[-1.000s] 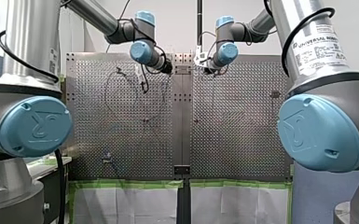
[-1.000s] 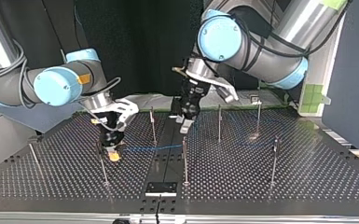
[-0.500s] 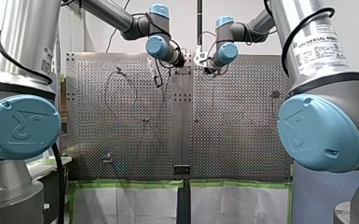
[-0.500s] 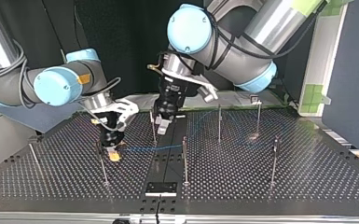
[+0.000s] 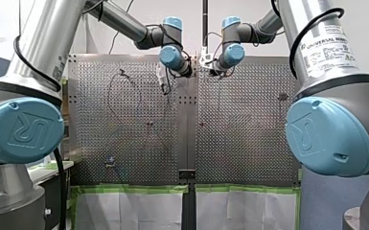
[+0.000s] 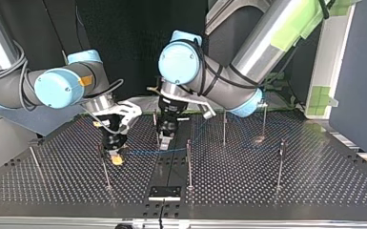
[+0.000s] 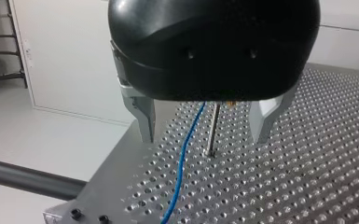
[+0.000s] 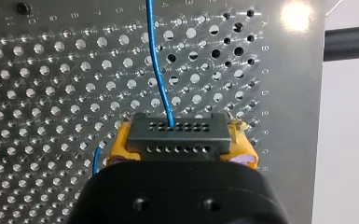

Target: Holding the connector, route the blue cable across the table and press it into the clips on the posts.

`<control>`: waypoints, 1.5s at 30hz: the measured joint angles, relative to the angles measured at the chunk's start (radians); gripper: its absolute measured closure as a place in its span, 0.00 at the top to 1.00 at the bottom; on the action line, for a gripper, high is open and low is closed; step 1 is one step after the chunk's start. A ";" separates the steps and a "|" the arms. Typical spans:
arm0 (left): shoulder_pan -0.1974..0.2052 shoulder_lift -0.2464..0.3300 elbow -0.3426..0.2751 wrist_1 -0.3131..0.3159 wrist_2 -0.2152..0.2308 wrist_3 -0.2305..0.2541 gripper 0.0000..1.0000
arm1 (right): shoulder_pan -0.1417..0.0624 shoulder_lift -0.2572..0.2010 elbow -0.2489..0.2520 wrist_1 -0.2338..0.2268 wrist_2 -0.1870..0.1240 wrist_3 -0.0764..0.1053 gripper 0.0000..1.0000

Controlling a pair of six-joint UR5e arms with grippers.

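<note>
Mid-routing: my right end effector [image 8: 181, 147] clenches the grey rectangular connector [image 8: 177, 133]; my left end effector [image 7: 204, 135], released, straddles the thin blue cable [image 7: 182, 163] and a slim metal post [image 7: 212, 130], next likely pressing the cable into the post's clip.

"UNIVERSAL ROBOTS" stands on the white label [image 5: 329, 51] of my right arm, near right; row letters edge the perforated table [image 8: 284, 93]

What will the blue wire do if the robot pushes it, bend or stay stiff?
Probably bend. The blue cable looks thin and runs in a soft curve over the table, so it seems floppy. It is likely light too: only the connector, pinched in my right gripper, holds its end.
</note>
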 joint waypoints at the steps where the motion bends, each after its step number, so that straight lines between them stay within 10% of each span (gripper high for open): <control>1: 0.001 -0.008 0.011 0.004 -0.002 0.001 1.00 | 0.000 0.000 0.000 0.000 0.000 0.000 0.00; 26: 0.025 -0.117 0.140 0.003 0.000 0.015 1.00 | 0.000 0.000 0.000 -0.001 -0.003 0.004 0.00; 37: 0.020 -0.117 0.138 -0.018 -0.038 0.013 0.02 | 0.000 0.000 0.000 -0.001 -0.003 0.005 0.00; 45: 0.019 -0.116 0.137 -0.043 -0.068 0.006 0.02 | 0.000 0.000 0.001 0.000 -0.011 0.005 0.00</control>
